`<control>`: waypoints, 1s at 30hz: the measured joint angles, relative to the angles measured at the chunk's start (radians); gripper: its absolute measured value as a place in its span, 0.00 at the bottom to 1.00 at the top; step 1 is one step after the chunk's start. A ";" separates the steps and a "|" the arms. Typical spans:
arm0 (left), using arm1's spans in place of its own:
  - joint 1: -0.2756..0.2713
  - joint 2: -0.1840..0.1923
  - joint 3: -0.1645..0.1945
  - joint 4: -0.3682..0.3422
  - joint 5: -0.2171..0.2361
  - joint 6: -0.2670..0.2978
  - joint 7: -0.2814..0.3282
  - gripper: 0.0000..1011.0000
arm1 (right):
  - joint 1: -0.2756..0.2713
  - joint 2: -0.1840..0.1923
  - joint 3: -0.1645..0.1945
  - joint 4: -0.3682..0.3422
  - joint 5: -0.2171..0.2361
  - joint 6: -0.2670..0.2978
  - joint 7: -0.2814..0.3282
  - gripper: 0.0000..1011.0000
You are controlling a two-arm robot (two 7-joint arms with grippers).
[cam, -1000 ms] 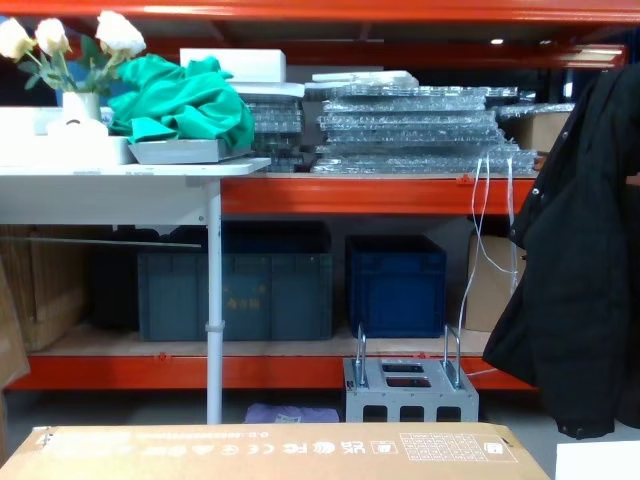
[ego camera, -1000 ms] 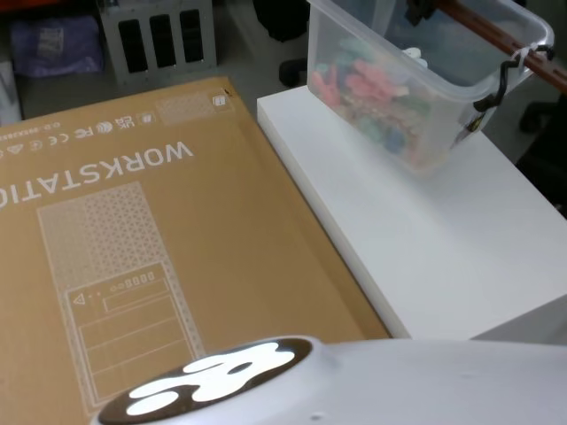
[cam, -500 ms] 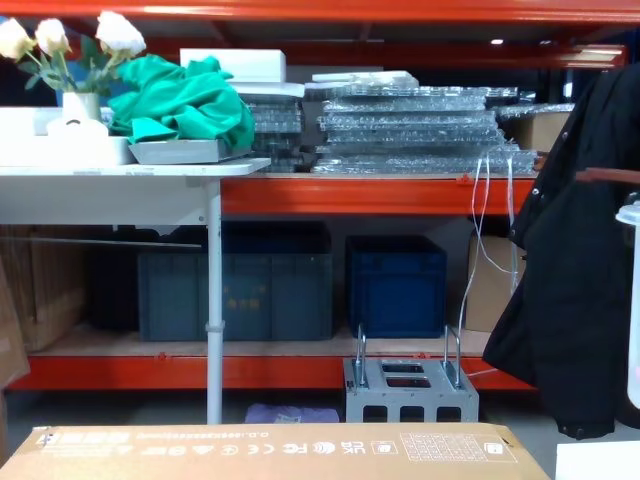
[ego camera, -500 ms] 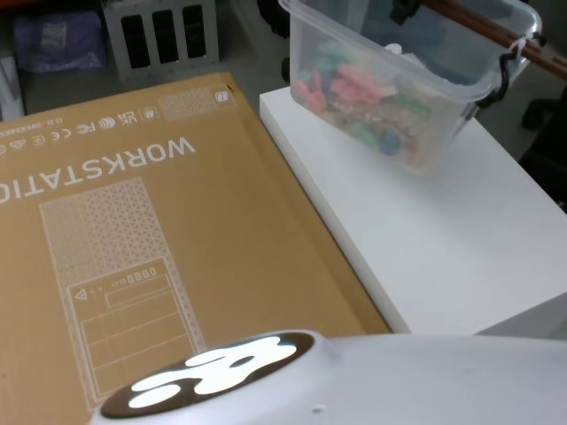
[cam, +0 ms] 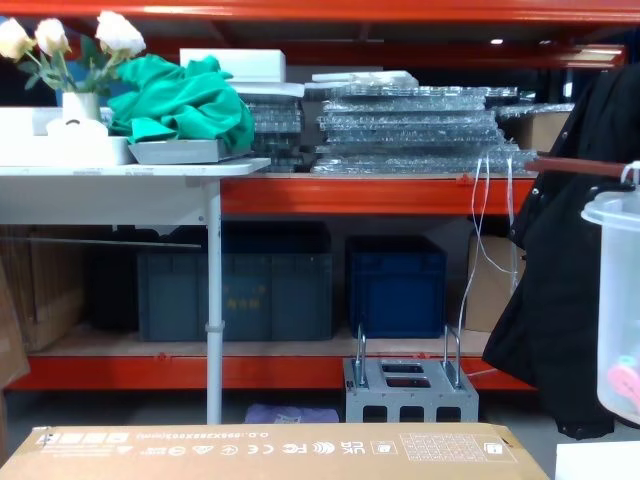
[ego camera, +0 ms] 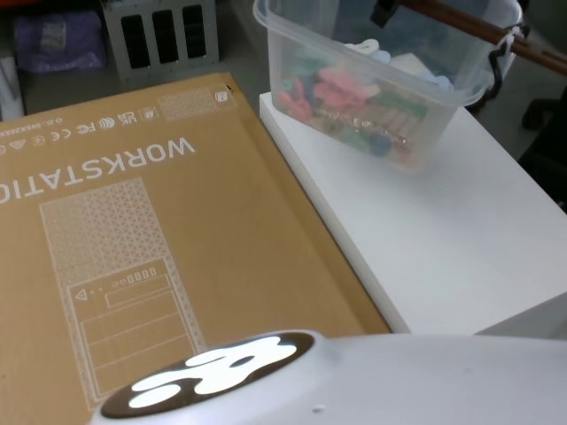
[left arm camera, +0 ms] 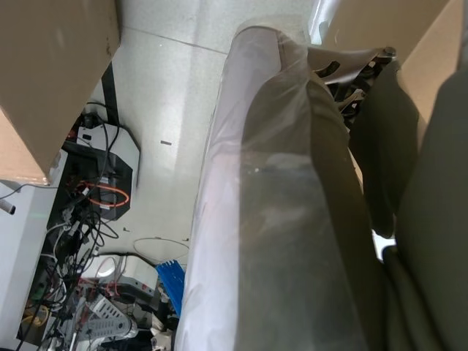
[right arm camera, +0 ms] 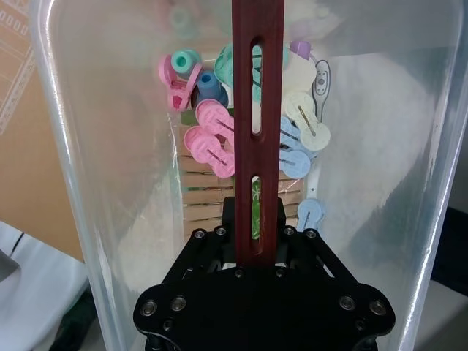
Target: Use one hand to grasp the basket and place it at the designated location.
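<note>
Basket hung by its handle over the bench's far edge

Head view: the basket (ego camera: 372, 84), holding coloured clips (ego camera: 341, 93), hangs tilted above the far left corner of the white bench (ego camera: 461, 248), beside the cardboard box (ego camera: 133, 230). Right wrist view: the right gripper (right arm camera: 257, 245) is clamped on the middle of the dark red handle (right arm camera: 257, 110), probably so one hand balances the load; the arm reaches over from above. Chest view: the basket seems clear of the bench. Left wrist view: the left arm sits parked low over the floor

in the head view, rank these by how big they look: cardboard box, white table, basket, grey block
1. cardboard box
2. white table
3. basket
4. grey block, though it sits farther off, so its true size is unsure
</note>
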 joint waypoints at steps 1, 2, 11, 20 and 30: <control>0.000 0.000 0.000 0.000 0.000 0.000 0.000 0.00 | 0.001 0.000 -0.002 -0.005 0.000 -0.004 -0.001 0.23; 0.000 0.000 0.000 0.000 0.000 0.000 0.000 0.00 | 0.002 0.000 -0.004 -0.009 0.000 -0.007 -0.001 0.23; 0.000 0.000 0.000 0.000 0.000 0.000 0.000 0.00 | 0.020 -0.017 -0.033 -0.053 0.003 -0.066 0.010 0.23; 0.000 0.000 0.000 0.000 0.000 0.000 0.000 0.00 | 0.027 -0.020 -0.058 -0.108 0.013 -0.112 0.013 0.23; 0.000 0.000 0.000 0.000 0.000 0.000 0.000 0.00 | 0.032 -0.018 -0.083 -0.176 0.035 -0.174 0.017 0.23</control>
